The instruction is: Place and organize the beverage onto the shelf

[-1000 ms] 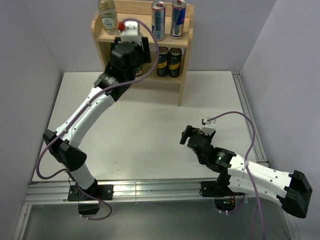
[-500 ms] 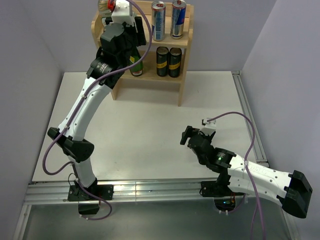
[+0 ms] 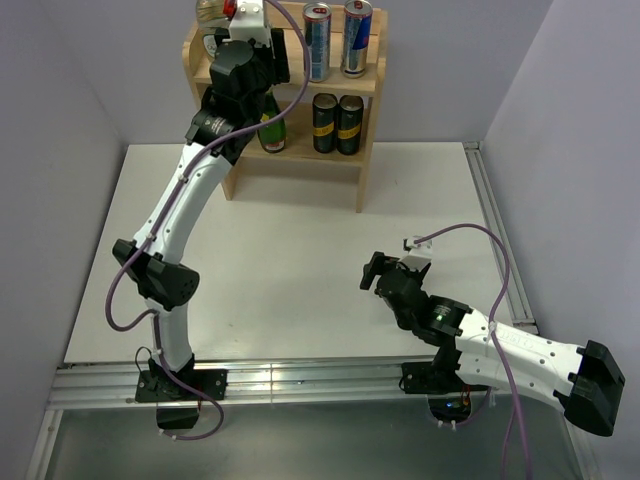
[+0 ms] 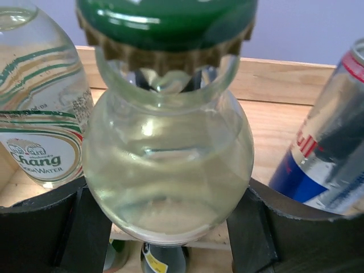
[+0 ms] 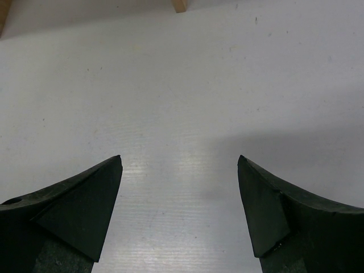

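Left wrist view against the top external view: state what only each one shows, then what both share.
Only the left wrist view shows the held clear bottle with its green cap, clamped in the left gripper.
Only the top external view shows the right gripper, open over the white table, and two dark drinks on the lower tier.
Both show the shelf, the Chang bottle and a silver-and-blue can on its top board.

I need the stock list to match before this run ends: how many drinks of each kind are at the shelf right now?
clear bottles: 2, one in the left pincer
silver-blue cans: 2
green bottles: 2
dark drinks with yellow labels: 2
total: 8
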Motion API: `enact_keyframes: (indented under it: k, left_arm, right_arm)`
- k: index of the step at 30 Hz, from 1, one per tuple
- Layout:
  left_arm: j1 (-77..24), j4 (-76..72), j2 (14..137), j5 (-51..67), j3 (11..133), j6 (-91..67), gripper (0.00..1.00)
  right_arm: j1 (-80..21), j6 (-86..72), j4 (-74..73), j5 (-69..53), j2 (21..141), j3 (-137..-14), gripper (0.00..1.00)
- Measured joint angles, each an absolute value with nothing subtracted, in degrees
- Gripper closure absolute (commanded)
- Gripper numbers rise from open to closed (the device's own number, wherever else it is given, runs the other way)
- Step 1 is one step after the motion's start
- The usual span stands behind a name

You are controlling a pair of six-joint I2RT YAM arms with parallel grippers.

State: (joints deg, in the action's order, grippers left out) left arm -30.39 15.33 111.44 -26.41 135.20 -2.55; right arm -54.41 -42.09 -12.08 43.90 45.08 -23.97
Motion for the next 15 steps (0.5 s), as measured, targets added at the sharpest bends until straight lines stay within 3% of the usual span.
enact_keyframes:
  k: [10,13,15]
  left_arm:
    - [-29.3,11.0,113.8,-27.3,135.8,0.4,0.98]
    - [-29.3,9.1,114.5,-28.2,135.8,1.1,0.94]
    - [-29.1,7.6,115.1,-28.7,135.8,1.6,0.83]
  right_arm:
    - [-54.5,-42.1,-12.0,43.9,45.1,-24.0,0.11]
    - [-54.5,-42.1,-12.0,43.9,45.1,-24.0,0.11]
    - [-54.5,-42.1,-12.0,43.9,45.1,-24.0,0.11]
